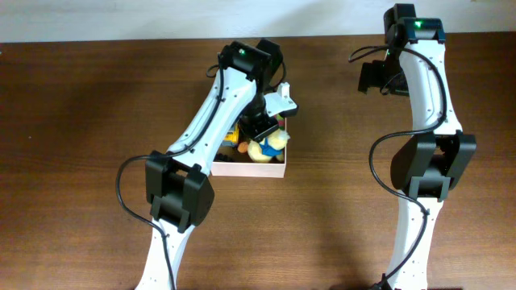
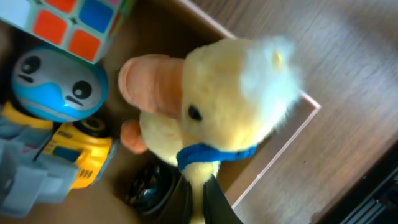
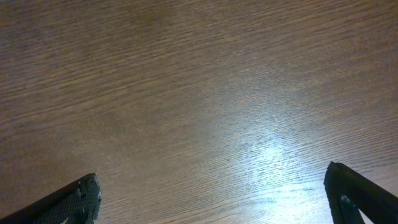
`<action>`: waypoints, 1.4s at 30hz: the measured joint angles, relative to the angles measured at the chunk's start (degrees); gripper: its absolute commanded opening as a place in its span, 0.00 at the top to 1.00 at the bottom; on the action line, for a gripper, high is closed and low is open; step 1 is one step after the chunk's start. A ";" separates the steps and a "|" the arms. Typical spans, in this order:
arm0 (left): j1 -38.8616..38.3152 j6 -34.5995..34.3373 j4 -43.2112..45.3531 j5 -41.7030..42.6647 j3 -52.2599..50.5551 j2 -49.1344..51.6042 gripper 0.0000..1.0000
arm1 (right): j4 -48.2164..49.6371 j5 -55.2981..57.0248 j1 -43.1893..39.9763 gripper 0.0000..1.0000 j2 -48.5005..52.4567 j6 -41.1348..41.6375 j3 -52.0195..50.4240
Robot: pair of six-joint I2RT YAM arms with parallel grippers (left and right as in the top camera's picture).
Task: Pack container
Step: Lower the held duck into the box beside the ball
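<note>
One container (image 1: 250, 171) overhead, mid-bench (image 1: 81, 121), under left claw (image 1: 260, 129). Left wrist: clamped shut on one plush duck (image 2: 230, 93) at its corner; inside, one cube (image 2: 68, 25), one blue-faced toy (image 2: 59, 84), one yellow truck (image 2: 78, 152). Right wrist: right claw (image 3: 214, 196) wide open, holding nothing.

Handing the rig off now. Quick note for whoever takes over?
Left claw: shut on the plush duck, at a corner of the container; can't tell whether the duck rests on the floor.
Right claw: open, empty, over the table.
Done: puzzle cube, blue round-faced toy and yellow toy truck lie in the container.
Left: release the duck inside. No loose toys in view.
</note>
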 measured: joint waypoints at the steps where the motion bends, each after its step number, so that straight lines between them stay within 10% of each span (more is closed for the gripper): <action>1: 0.02 0.02 0.44 0.00 -0.74 0.00 0.98 | 0.00 0.02 0.00 0.01 0.00 0.02 0.00; 42: 2.29 -0.15 13.35 0.00 -8.15 0.24 0.98 | 0.00 0.00 0.00 0.01 0.00 0.02 0.00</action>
